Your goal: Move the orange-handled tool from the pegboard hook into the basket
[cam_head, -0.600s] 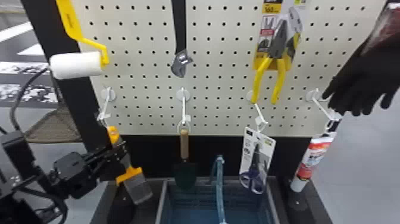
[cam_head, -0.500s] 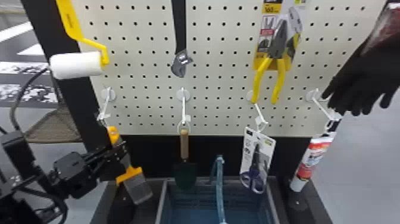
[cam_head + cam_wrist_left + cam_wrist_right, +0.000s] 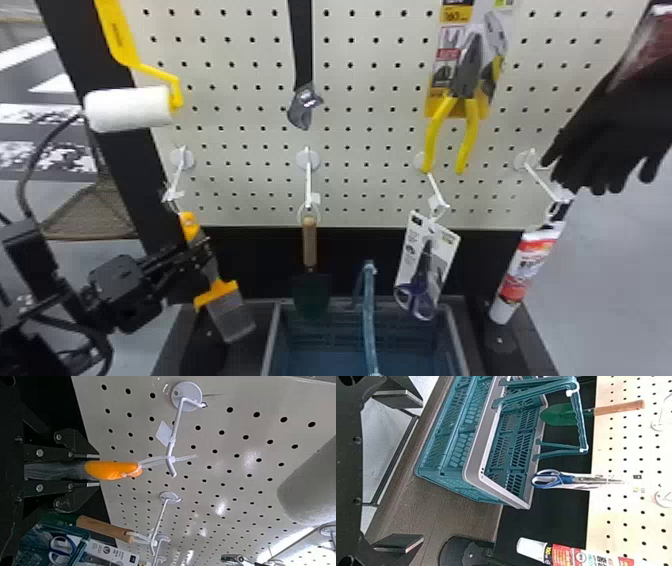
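Your left gripper [image 3: 199,254]: jaws clenched on the orange-handled tool [image 3: 217,294], which hangs by its tie from the pegboard hook [image 3: 177,179]. Next, one hanging trowel [image 3: 310,242]; one basket [image 3: 271,340], low down; packaged scissors [image 3: 422,280], hung; one tube [image 3: 525,270], hung. Your right gripper [image 3: 413,471], right wrist view: jaws released, spread wide.
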`<action>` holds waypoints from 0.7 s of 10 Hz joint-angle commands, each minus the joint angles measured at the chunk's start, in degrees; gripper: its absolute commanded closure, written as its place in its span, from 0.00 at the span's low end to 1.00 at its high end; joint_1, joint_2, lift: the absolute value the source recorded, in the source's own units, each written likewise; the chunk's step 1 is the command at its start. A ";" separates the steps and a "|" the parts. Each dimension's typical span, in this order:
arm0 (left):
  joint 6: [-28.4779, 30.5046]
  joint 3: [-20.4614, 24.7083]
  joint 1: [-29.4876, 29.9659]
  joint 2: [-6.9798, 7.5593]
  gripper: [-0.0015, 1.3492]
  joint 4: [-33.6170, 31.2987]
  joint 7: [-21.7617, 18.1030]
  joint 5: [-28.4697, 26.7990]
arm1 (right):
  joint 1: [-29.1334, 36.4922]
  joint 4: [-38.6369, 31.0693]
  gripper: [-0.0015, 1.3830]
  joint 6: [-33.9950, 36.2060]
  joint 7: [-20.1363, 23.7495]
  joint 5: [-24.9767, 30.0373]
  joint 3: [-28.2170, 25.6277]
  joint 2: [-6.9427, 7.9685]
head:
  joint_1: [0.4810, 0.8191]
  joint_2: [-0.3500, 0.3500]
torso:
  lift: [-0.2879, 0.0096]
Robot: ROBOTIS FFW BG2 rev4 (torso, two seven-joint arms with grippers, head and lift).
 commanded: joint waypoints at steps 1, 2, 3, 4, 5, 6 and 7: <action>0.00 0.00 0.09 -0.05 0.90 0.00 0.00 0.00 | 0.00 0.07 0.08 0.06 0.00 -0.01 0.00 0.05 | 0.20 0.50 | 0.63; -0.08 0.00 0.33 -0.14 0.90 -0.28 0.00 0.27 | 0.00 0.07 0.08 0.06 0.00 -0.01 0.00 0.05 | 0.20 0.50 | 0.63; -0.08 -0.17 0.33 -0.32 0.90 -0.84 0.00 0.62 | 0.12 0.07 0.08 0.06 0.00 -0.01 0.00 0.05 | 0.20 0.50 | 0.63; 0.09 -0.09 0.58 -0.67 0.90 -1.83 0.00 0.88 | 0.12 0.21 0.08 0.06 0.00 -0.01 0.00 0.05 | 0.20 0.50 | 0.63; 0.09 0.27 1.19 -1.20 0.90 -2.81 0.00 1.32 | 0.12 0.21 0.08 0.06 0.00 -0.01 0.00 0.05 | 0.20 0.50 | 0.63; 0.35 0.88 1.93 -1.55 0.90 -3.80 0.00 0.97 | 0.12 0.21 0.08 0.06 0.00 -0.10 0.00 0.05 | 0.20 0.50 | 0.63; 0.71 1.41 2.55 -1.55 0.90 -5.20 0.08 0.97 | 0.12 0.21 0.08 0.06 0.00 -0.01 0.00 0.05 | 0.20 0.50 | 0.63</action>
